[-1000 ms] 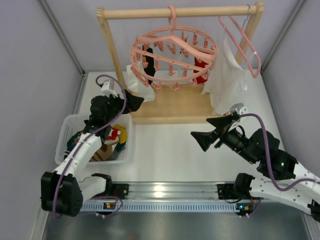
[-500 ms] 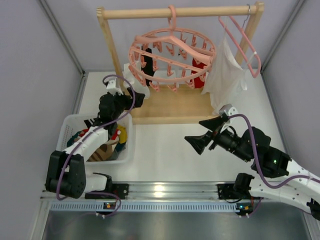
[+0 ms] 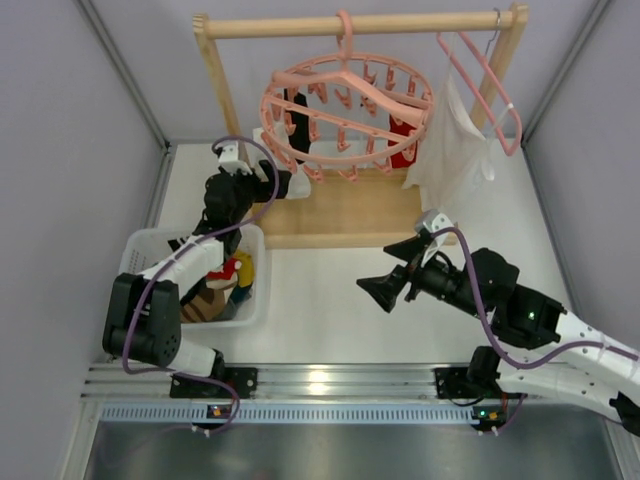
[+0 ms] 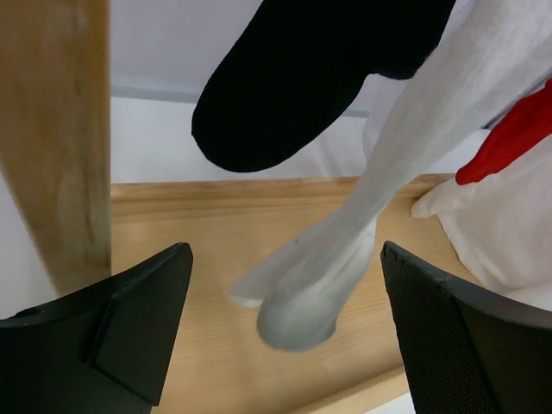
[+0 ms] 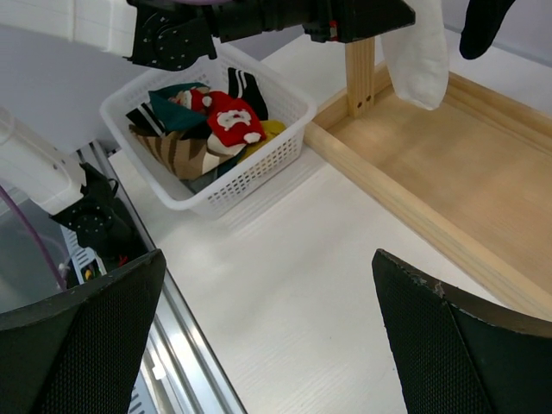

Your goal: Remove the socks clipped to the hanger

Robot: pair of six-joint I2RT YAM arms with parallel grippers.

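Socks (image 4: 285,95) are soft, light and limp, so expect stretch before a clip lets go. Left gripper (image 4: 286,250) is wide open at bottom of its wrist view, with the pale sock (image 4: 336,241) toe dangling in line with the gap and untouched; pinch it mid-foot and pull down. Right gripper (image 5: 269,259) is open and empty at lower centre-right of the top view, and the hanger (image 3: 345,105) hangs from the wooden rack (image 3: 280,25) at top centre

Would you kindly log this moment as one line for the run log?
left tool: open, facing white sock | right tool: open, empty | hanger: socks clipped on
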